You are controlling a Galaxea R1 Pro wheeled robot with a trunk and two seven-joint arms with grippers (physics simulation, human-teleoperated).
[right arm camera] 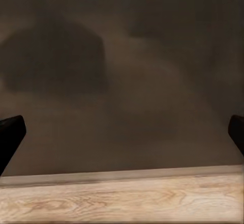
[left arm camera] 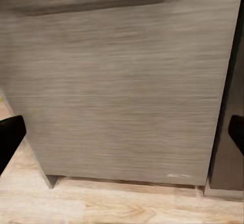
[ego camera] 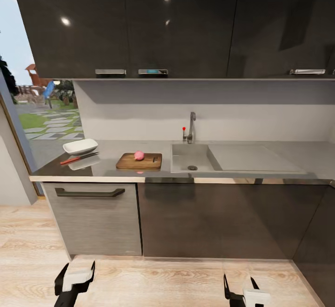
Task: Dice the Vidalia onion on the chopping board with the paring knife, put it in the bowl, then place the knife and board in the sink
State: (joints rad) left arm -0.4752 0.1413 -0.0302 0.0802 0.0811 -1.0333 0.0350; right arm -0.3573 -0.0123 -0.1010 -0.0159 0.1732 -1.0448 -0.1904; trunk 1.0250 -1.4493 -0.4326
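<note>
Onion already sits on the chopping board, left of the sink; paring knife lies on the bench just in front of the bowl, so next step is likely the knife pickup. Both grippers, left and right, hang low near the floor with jaws spread and empty, well short of the bench — close in, raise the arms, take the red handle and keep off the bowl. Knife blade is dark and hard to make out; its reflection muddles it.
</note>
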